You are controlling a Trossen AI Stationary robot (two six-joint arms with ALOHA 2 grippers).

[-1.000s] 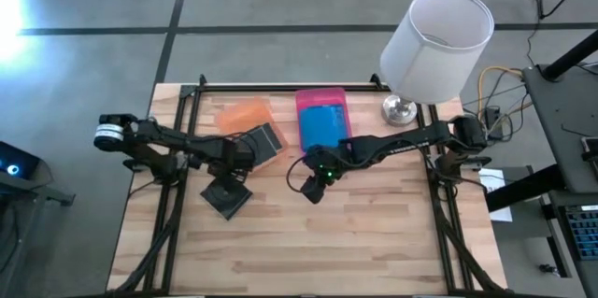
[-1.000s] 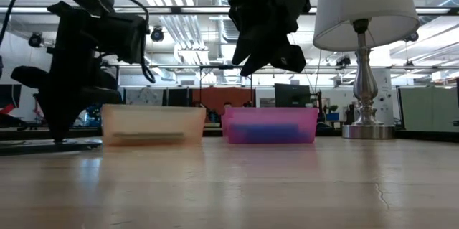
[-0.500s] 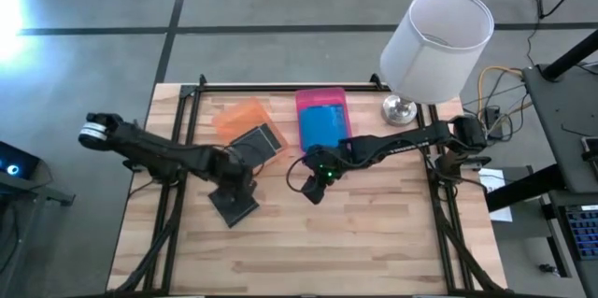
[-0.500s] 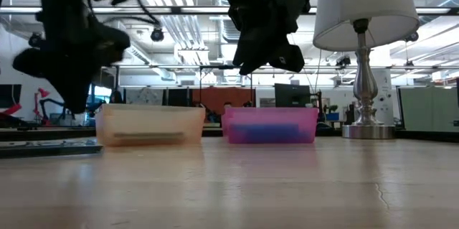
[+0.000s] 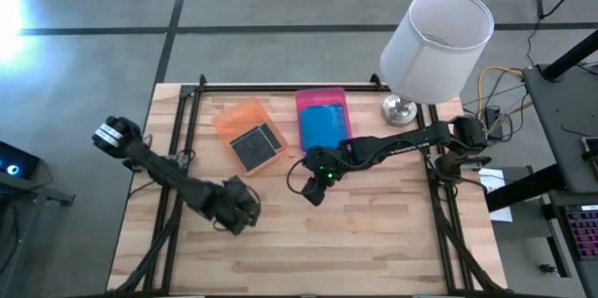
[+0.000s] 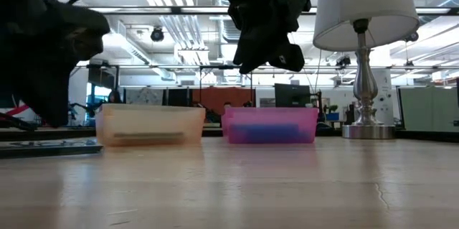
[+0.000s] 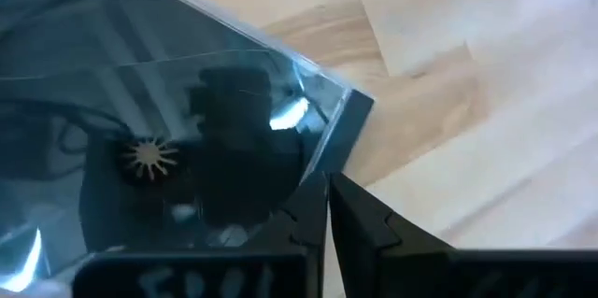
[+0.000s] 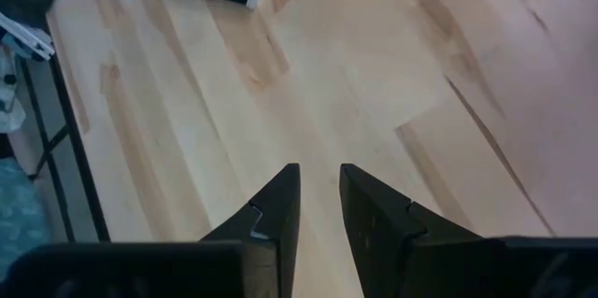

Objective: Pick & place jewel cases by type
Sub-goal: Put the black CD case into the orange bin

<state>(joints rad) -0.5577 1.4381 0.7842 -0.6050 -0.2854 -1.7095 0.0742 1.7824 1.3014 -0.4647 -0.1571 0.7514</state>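
Left pincer (image 7: pixel 325 206) pinched the corner of a thin, glossy dark-grey jewel case (image 7: pixel 177 130), low over the pale wooden worktop (image 5: pixel 374 242)'s front left. Mid-pick, apparently; next called for carrying it to the translucent orange tray (image 5: pixel 245 118), already holding a dark case (image 5: pixel 255 146). Right pincer (image 8: pixel 319 206) hovered near centre, slightly parted, empty, beside the blue-filled translucent pink tray (image 5: pixel 321 99).

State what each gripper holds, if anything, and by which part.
The right gripper holds nothing. The left gripper is at the dark jewel case's edge near a corner; whether it grips cannot be told.
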